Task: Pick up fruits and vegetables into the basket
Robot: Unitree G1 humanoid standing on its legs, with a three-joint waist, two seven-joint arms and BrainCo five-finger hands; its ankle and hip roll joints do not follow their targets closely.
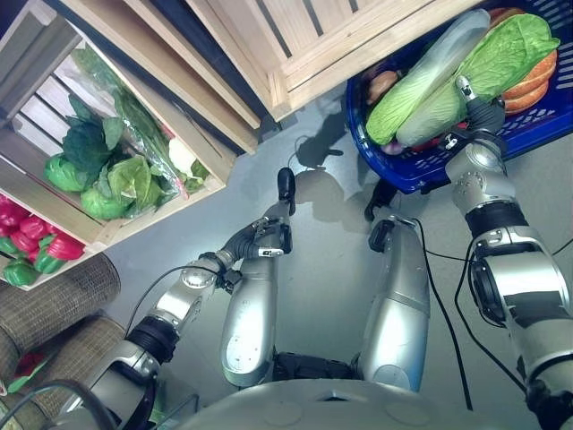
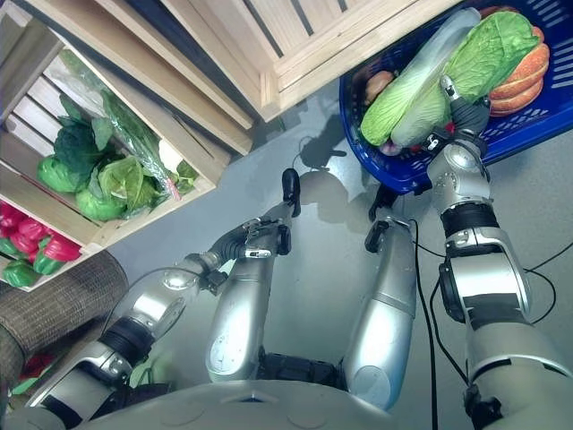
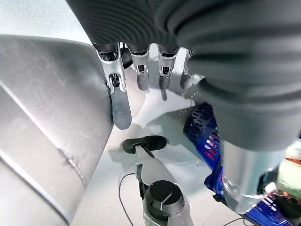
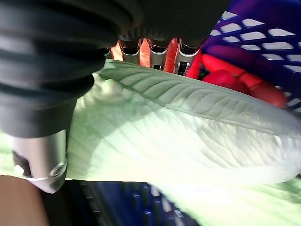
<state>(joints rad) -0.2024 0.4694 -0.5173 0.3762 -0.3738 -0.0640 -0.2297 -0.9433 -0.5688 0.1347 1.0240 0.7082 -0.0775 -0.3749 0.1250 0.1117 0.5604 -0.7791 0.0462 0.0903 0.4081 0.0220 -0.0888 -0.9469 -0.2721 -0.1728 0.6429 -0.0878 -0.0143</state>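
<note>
Pale slatted wooden crates (image 1: 295,40) across the top, one open crate (image 1: 54,98) at the left packed with crinkled leafy greens (image 1: 107,179) and, below, glossy red peppers (image 1: 36,237). Smooth grey floor (image 1: 331,242) between. At upper right, a blue perforated plastic basket (image 1: 407,166) heaped with produce: long ribbed napa cabbages (image 1: 421,85) lying across it, a ribbed orange pumpkin (image 1: 537,76) behind, a brownish round piece (image 1: 383,85) near the rim.

Right hand (image 2: 461,112) reaching over the basket's rim against the cabbages. In the right wrist view, silver fingers (image 4: 157,49) tucked behind a broad, veined pale-green cabbage leaf (image 4: 188,127), red items (image 4: 235,77) and blue mesh beyond; grasping the cabbage.

Left hand (image 1: 269,237) low over the floor, well apart from the basket; in the left wrist view, fingers (image 3: 120,106) hanging straight and relaxed, holding nothing.
</note>
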